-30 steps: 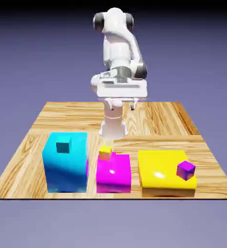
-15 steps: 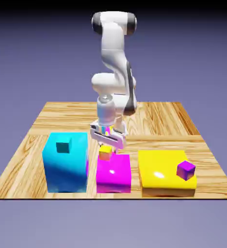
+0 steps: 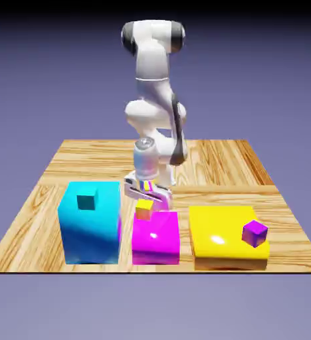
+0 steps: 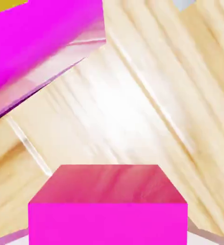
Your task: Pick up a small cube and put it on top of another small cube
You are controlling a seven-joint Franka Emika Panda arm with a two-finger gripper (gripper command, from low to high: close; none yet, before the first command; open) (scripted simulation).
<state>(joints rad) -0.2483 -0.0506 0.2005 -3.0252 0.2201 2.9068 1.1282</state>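
- In the exterior view I see the gripper (image 3: 147,193) low at mid-frame, just above the orange cube (image 3: 143,211) that sits on the magenta block (image 3: 155,238).
- The hand view is filled at its bottom centre by the pink cube (image 4: 108,205), lying on the tabletop (image 4: 147,110); the magenta block's edge crosses the upper left.
- The cube hides the fingertips, so I cannot tell whether the gripper is spread or pinching.
- The purple cube (image 3: 254,232) rests on the yellow block (image 3: 226,239), lower right.
- A teal cube (image 3: 86,201) sits on the cyan block (image 3: 90,226), lower left.
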